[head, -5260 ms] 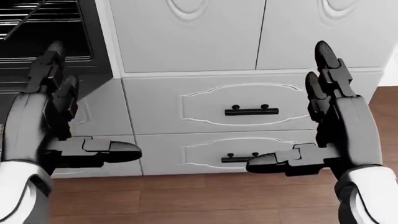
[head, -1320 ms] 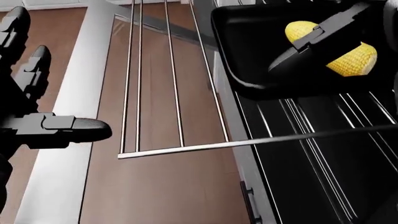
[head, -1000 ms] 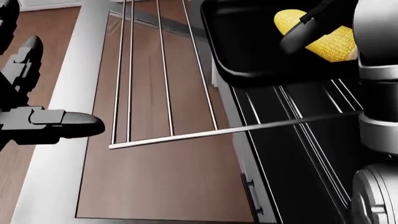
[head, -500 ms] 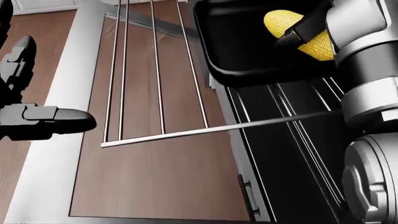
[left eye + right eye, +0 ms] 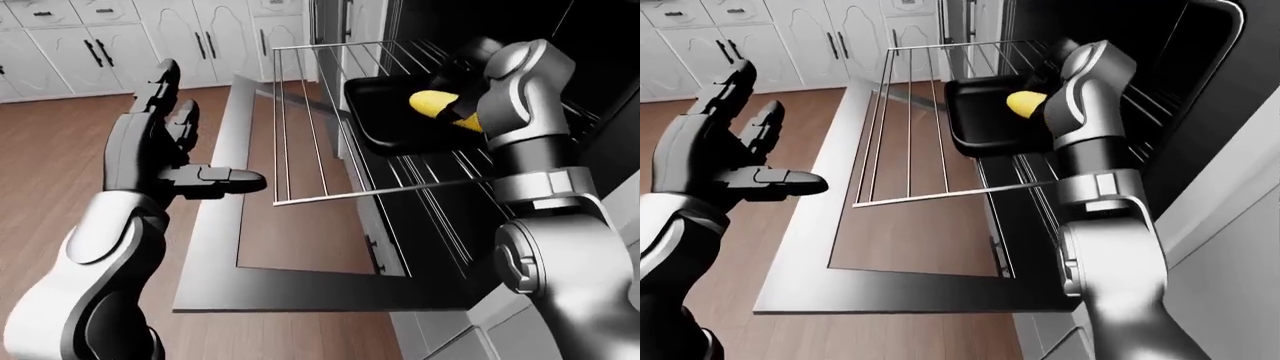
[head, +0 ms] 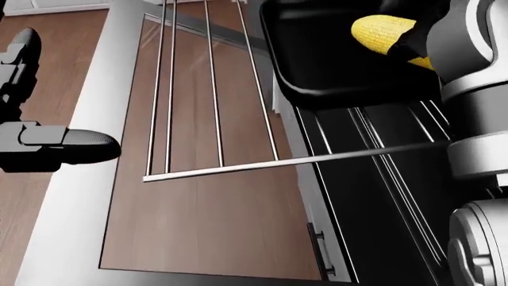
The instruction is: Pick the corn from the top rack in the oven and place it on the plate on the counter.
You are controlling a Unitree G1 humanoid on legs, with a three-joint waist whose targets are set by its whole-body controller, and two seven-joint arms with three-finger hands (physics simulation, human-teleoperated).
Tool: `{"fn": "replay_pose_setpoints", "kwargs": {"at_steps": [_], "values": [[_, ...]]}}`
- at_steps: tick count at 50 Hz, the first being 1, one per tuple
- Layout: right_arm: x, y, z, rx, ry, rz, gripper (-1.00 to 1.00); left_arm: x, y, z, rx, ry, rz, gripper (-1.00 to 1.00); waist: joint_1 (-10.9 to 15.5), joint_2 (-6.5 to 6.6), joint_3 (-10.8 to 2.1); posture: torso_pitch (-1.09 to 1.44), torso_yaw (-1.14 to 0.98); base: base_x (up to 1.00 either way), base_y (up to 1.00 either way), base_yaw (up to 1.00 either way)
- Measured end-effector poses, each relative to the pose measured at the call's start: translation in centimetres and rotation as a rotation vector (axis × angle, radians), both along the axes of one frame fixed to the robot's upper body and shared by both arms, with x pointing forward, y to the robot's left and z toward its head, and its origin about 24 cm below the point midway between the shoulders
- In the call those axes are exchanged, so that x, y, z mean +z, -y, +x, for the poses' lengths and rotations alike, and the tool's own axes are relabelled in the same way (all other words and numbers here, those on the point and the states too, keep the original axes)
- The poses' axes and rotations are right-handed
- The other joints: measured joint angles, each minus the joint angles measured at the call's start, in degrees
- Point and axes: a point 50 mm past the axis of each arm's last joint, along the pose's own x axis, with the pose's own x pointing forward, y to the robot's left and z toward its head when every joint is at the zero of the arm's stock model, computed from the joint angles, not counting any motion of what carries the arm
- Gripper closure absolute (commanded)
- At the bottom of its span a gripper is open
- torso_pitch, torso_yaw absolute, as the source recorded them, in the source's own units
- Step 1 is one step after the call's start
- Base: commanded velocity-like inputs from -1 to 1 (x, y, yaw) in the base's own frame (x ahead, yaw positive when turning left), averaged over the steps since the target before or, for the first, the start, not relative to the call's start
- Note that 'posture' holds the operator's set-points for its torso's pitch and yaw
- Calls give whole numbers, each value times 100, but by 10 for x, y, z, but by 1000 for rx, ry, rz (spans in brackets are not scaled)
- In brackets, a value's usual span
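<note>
One yellow corn [image 6: 383, 33] lies in the black tray [image 5: 385, 112] on the oven's pulled-out top rack [image 5: 310, 135], above the lowered oven door [image 5: 290, 285]. Your right hand [image 5: 462, 64] reaches over the cob, but you cannot tell whether its fingers grip it. Your left hand [image 5: 160, 150] hovers clear, fingers spread, likely for balance.

home kitchen: open oven [image 5: 420, 187], white cabinets [image 5: 130, 41], wood floor [image 5: 40, 172].

Black left hand [image 5: 160, 146] with blocky segments and rounded tips; glossy silver-grey forearms [image 5: 530, 97], ringed wrist joints, bulbous elbow shells, dark inner parts.
</note>
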Motion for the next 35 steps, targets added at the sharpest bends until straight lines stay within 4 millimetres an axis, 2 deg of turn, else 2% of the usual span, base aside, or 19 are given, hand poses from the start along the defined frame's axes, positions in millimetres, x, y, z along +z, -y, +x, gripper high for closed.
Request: {"fn": "replay_pose_setpoints", "kwargs": {"at_steps": [2, 5, 7, 13, 18, 23, 30, 35], "values": [[-1, -1, 0, -1, 8, -22, 47, 1, -1, 0, 3, -1, 0, -100, 0, -3, -14, 0, 0, 0, 0, 0], [-1, -1, -1, -4, 13, -19, 72, 1, -1, 0, 9, 1, 0, -100, -1, -1, -26, 0, 0, 0, 0, 0], [-1, -1, -2, -7, 21, -5, 100, -1, -1, 0, 7, -2, 0, -100, -2, 6, -24, 0, 0, 0, 0, 0], [5, -9, -4, 23, 19, 20, 100, 0, 2, 0, -1, -4, 2, -100, -43, 51, 27, 0, 0, 0, 0, 0], [9, -23, -2, 81, -3, 39, 100, 0, 2, 0, -5, -2, 3, -100, -88, 104, 93, 0, 0, 0, 0, 0], [28, -41, -6, 153, 39, 43, 100, 2, 2, -1, -8, -2, 3, -100, -99, 131, 167, 0, 0, 0, 0, 0], [55, -61, -19, 230, 120, 64, 100, 16, -4, -5, 13, 31, 3, -100, -124, 118, 189, 0, 0, 0, 0, 0], [67, -76, -27, 305, 155, 95, 100, 19, -5, -5, 9, 33, 2, -100, -127, 128, 206, 0, 0, 0, 0, 0]]}}
